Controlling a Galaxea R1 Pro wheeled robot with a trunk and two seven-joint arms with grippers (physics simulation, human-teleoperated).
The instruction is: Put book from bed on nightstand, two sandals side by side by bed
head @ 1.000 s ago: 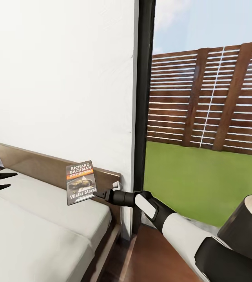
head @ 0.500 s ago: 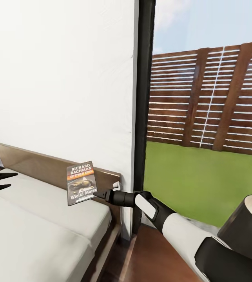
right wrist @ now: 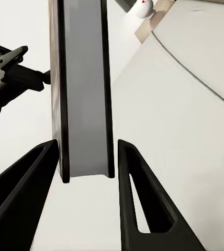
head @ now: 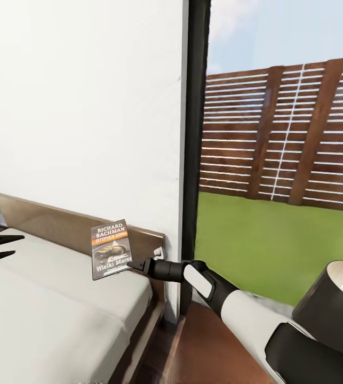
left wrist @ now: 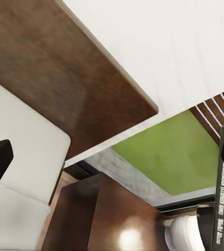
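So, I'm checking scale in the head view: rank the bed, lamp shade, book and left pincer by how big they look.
1. bed
2. lamp shade, though it is close to the camera
3. book
4. left pincer, partly cut off at the edge

White wall, black-framed window onto grass and slatted wooden fence, black lampshade.

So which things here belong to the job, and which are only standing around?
For the job:
- book, upright between the right tool's fingers
- bed
- nightstand

Only standing around:
- lamp
- window
- fence
- left tool, empty
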